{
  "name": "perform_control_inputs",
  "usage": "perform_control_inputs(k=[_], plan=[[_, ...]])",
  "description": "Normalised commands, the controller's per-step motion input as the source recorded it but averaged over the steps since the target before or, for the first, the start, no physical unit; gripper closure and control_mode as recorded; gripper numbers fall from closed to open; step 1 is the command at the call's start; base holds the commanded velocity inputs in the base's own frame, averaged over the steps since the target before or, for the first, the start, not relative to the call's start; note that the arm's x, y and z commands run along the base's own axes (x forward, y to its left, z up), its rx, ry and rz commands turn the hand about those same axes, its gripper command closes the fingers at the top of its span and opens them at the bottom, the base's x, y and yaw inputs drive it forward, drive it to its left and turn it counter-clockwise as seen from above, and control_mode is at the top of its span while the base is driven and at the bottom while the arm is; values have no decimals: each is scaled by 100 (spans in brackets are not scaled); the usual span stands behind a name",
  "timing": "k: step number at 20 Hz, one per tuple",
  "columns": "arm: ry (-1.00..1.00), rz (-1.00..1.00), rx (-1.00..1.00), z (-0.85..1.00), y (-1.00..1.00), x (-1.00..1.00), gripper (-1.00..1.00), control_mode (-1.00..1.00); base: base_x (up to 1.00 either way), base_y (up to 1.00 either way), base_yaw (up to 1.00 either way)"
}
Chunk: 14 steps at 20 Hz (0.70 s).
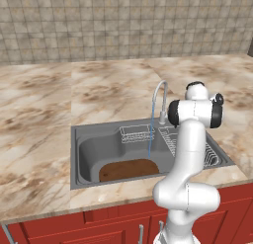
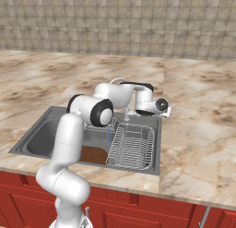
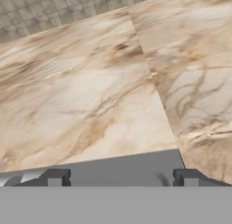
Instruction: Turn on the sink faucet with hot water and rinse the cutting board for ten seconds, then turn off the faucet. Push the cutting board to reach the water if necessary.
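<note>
The silver sink faucet [image 1: 160, 101] arches over the grey sink [image 1: 75, 154]. A thin pale-blue stream of water [image 1: 149, 139] falls from its spout. The stream comes down at the far right edge of the dark-brown cutting board [image 1: 129, 169], which lies flat on the basin floor near the front wall. In the right base view the water [image 2: 107, 138] drops toward the cutting board [image 2: 93, 154], and my hand sits by the faucet's stem [image 2: 125, 114]. My gripper [image 3: 121, 178] is open, fingertips [image 3: 54, 177] wide apart over the sink's back rim [image 3: 127, 166], nothing between them.
A small wire basket [image 1: 137, 134] hangs on the basin's back wall. A wire dish rack [image 2: 133, 146] fills the sink's right part. Marble counter [image 3: 90, 91] runs back to the tiled wall. My arm's elbow [image 1: 195, 112] stands in front of the faucet's right side.
</note>
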Motion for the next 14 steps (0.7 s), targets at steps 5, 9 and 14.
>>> perform_control_inputs(k=[5, 9, 14], plan=[[0, 0, 0, -4, 17, 0, -100, -100, 0, 0, 0], [0, 0, 0, -2, 17, 0, -100, -100, 0, 0, 0], [0, 0, 0, -3, 30, 0, -100, -100, 0, 0, 0]])
